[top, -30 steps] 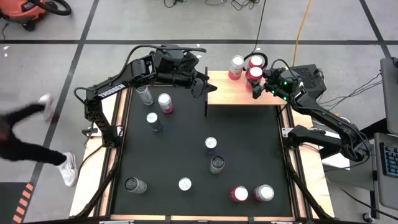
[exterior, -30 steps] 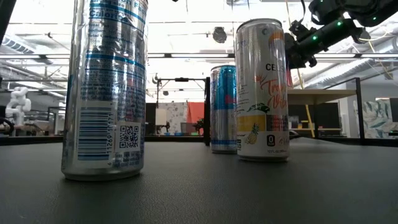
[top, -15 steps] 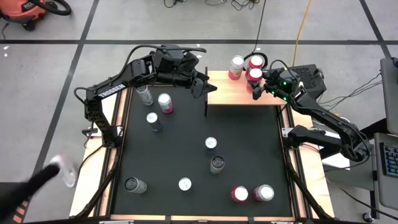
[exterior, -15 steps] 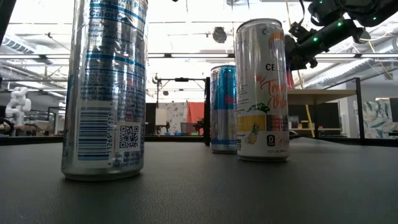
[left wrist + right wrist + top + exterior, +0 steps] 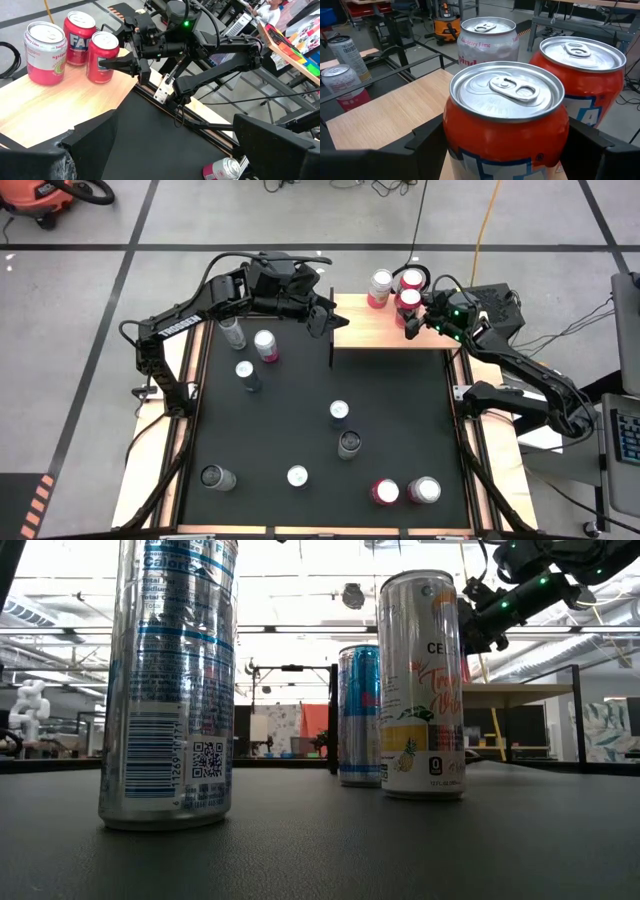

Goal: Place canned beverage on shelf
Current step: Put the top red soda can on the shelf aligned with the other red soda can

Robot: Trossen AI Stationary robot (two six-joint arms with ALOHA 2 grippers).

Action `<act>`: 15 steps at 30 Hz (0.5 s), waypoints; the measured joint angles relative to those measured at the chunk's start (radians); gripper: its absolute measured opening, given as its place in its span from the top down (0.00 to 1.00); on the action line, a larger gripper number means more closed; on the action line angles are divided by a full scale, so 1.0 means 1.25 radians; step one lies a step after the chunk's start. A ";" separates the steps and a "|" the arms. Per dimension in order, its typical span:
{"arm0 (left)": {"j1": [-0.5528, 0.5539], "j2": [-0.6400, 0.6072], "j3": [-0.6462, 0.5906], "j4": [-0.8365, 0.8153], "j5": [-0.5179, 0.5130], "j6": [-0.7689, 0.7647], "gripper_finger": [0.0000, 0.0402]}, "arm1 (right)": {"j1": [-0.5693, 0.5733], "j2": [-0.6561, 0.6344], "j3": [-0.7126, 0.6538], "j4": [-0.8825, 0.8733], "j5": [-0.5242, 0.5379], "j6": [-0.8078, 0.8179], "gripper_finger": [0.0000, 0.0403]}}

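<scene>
I have the right gripper [image 5: 412,321] at about one o'clock on the table, its jaws clasped around a red can [image 5: 102,56] standing on the shelf [image 5: 385,332]. It sits just beside another red can [image 5: 80,31] and a pink can [image 5: 46,52]. My left gripper [image 5: 322,318] hovers at the shelf's eleven-o'clock corner, jaws spread and empty. If I release carelessly or drag sideways on withdrawal, I'd expect the can to tip into its neighbours.

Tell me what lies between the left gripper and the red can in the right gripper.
Only bare shelf board, seen in the high view, between the left gripper and red can.
</scene>
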 joint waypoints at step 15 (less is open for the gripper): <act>0.000 0.000 0.000 0.000 0.000 0.000 0.00 | -0.001 0.000 0.000 -0.007 0.005 -0.005 0.28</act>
